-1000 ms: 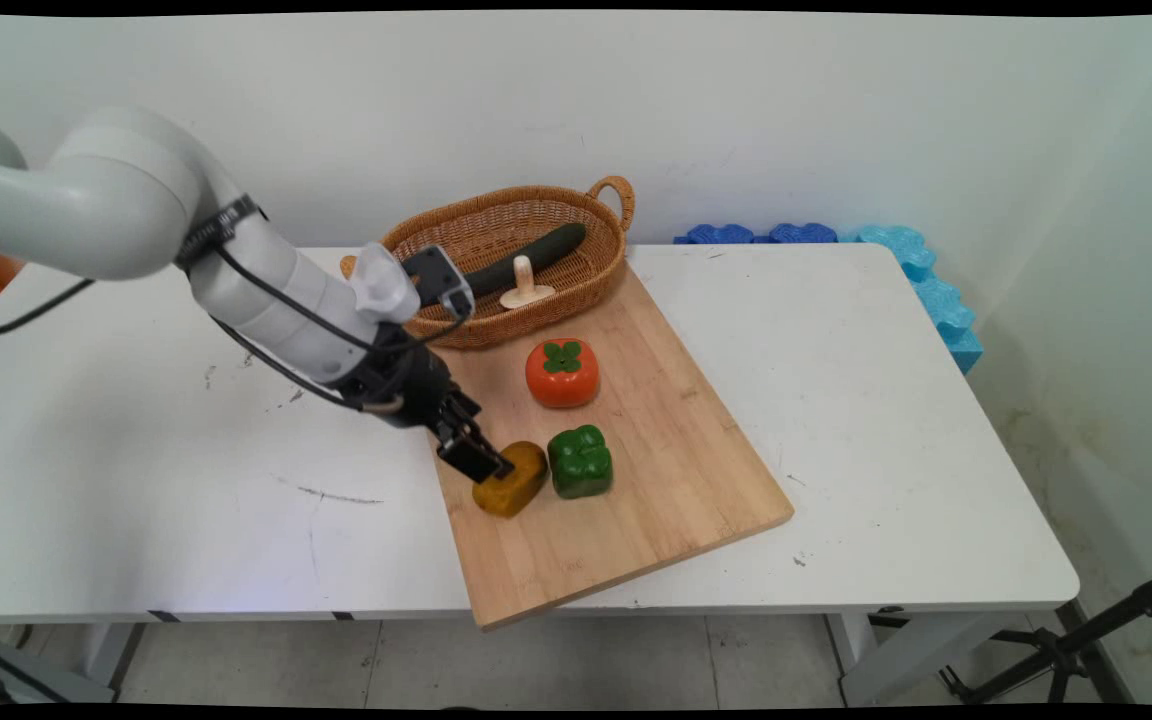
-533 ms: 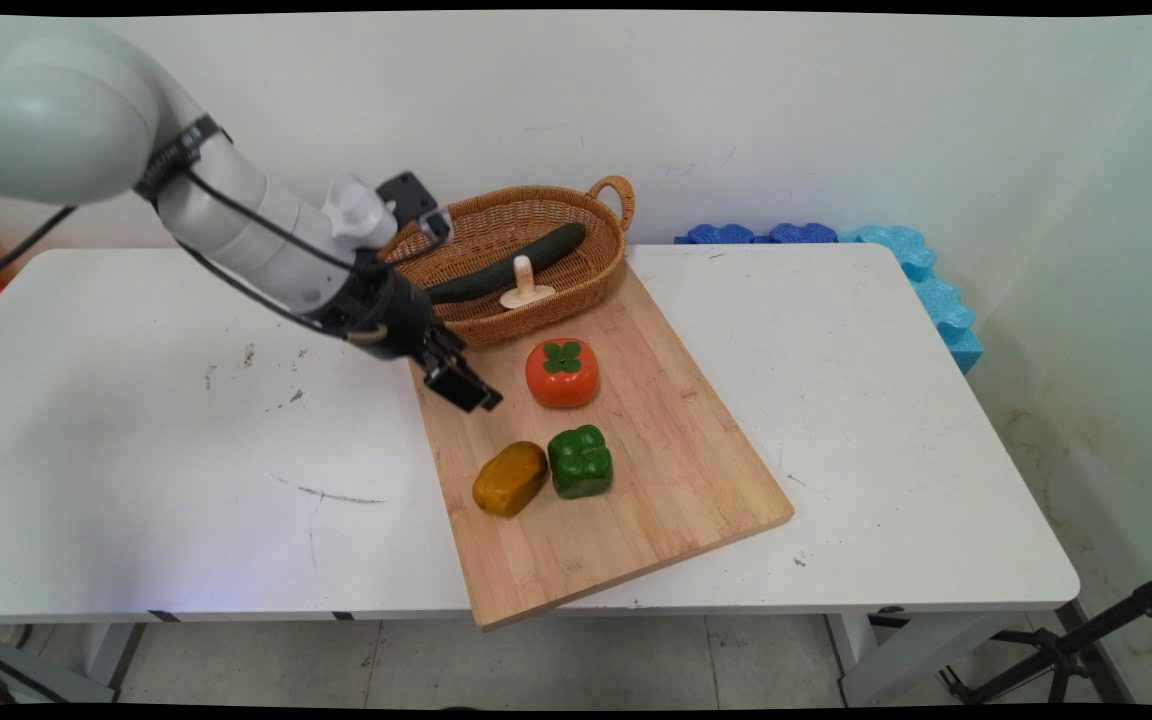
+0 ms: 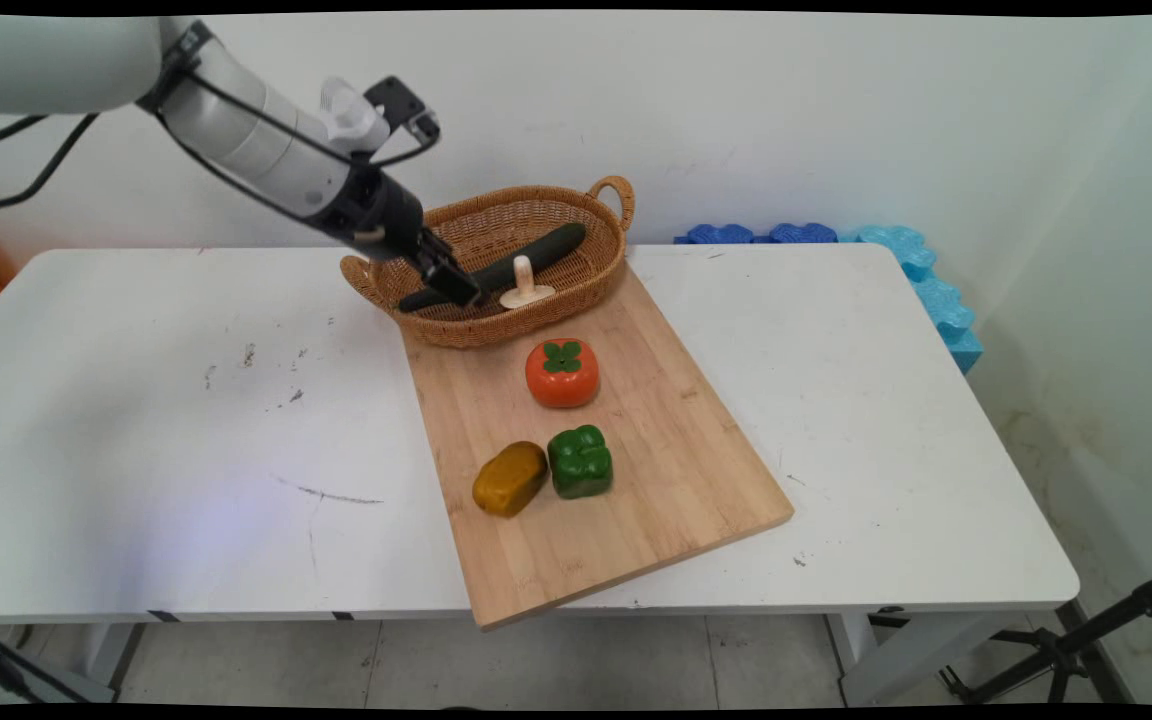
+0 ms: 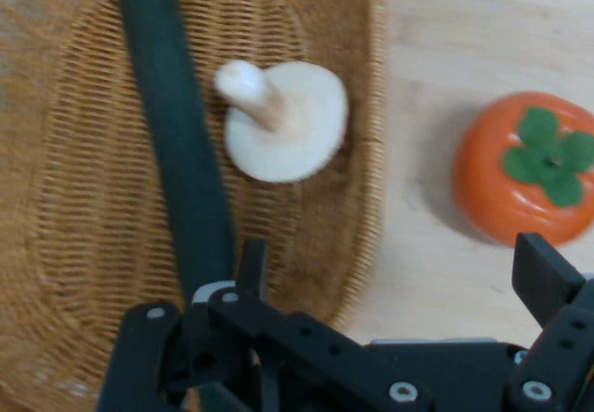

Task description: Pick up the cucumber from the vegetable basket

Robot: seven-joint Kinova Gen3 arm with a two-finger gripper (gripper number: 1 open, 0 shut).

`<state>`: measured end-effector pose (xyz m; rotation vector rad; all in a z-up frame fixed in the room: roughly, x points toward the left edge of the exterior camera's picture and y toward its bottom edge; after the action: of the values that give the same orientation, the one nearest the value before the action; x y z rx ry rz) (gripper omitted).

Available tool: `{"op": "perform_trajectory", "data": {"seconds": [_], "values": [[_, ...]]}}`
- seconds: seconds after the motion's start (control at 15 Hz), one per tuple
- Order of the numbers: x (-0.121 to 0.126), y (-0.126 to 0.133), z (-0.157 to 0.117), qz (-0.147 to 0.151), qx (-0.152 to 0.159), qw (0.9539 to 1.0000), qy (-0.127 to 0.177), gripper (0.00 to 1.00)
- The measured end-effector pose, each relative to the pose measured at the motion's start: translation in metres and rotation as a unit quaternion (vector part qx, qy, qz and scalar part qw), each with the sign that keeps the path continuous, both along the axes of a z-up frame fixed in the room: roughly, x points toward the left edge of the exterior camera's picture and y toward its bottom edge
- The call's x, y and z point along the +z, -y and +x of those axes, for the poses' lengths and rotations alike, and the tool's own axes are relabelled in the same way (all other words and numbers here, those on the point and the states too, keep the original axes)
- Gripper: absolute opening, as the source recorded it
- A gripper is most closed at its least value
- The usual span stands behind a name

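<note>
Woven wicker basket (image 3: 496,225), honey-brown, ribbed and rough. Inside the basket: smooth, matt, dark green cucumber (image 3: 526,258); pale mushroom (image 4: 283,120) with a soft sheen. In front of the basket: light wooden board (image 3: 636,480), fine straight grain, satin finish. On the board: glossy orange persimmon (image 3: 562,373), glossy green pepper (image 3: 580,461), duller ochre potato (image 3: 509,479). White table (image 3: 136,450), smooth, scuffed with dark marks. Matt black plastic gripper (image 3: 456,285), with small bright metal screws.

We see the scene evenly and brightly lit from above, with soft, short shadows beside the persimmon (image 3: 562,372) and pepper on the cutting board (image 3: 676,470). The main view bows at its edges. The hand view is soft, the mushroom (image 4: 283,120) slightly blurred.
</note>
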<state>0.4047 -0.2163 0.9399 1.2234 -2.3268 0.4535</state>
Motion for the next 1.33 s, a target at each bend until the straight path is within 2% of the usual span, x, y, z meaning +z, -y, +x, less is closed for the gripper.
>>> {"op": "perform_trajectory", "data": {"seconds": [0.4,0.73,1.33], "values": [[-0.005,0.042,0.022,-0.019,0.016,0.9993,0.029,1.0],[-0.029,0.069,0.034,-0.016,0.02,0.9984,0.051,1.0],[-0.065,0.088,0.032,0.003,0.013,0.9981,0.06,1.0]]}}
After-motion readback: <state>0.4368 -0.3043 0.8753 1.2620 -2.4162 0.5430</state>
